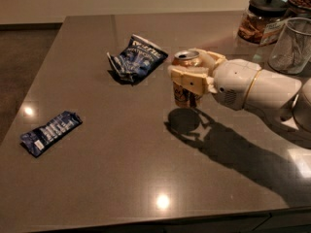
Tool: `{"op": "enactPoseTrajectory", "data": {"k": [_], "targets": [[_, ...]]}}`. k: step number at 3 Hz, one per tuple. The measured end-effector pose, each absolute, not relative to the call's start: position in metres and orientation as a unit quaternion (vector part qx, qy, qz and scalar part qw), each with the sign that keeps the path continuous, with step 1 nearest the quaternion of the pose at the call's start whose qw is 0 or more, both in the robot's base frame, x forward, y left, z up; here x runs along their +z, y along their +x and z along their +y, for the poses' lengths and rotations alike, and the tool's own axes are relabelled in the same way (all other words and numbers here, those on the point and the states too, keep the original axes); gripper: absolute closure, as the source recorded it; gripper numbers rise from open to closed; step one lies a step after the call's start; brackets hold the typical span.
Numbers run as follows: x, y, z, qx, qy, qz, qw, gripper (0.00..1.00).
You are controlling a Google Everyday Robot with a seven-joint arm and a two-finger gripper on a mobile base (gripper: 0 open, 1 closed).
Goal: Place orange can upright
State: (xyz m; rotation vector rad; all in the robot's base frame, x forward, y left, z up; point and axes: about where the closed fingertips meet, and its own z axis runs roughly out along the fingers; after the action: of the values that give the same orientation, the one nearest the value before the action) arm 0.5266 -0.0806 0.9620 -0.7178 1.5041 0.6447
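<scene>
The orange can [185, 93] is upright, silver top up, held a little above the dark table [121, 169]; its shadow lies on the table just below. My gripper [190, 76] comes in from the right on a white arm and is shut on the can, its tan fingers [187, 74] wrapped around the can's upper part, hiding most of the label.
A crumpled dark blue foil snack bag [135, 59] lies left of the can. A flat dark blue striped wrapper [50, 132] lies near the left edge. A lidded glass jar [261, 18] and a clear glass [293, 43] stand at the back right.
</scene>
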Motion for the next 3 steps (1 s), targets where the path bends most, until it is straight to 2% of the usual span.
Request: {"op": "enactPoseTrajectory", "data": {"k": [3], "targets": [[0.936, 0.523, -0.073, 0.243, -0.323, 0.618, 0.674, 1.0]]}}
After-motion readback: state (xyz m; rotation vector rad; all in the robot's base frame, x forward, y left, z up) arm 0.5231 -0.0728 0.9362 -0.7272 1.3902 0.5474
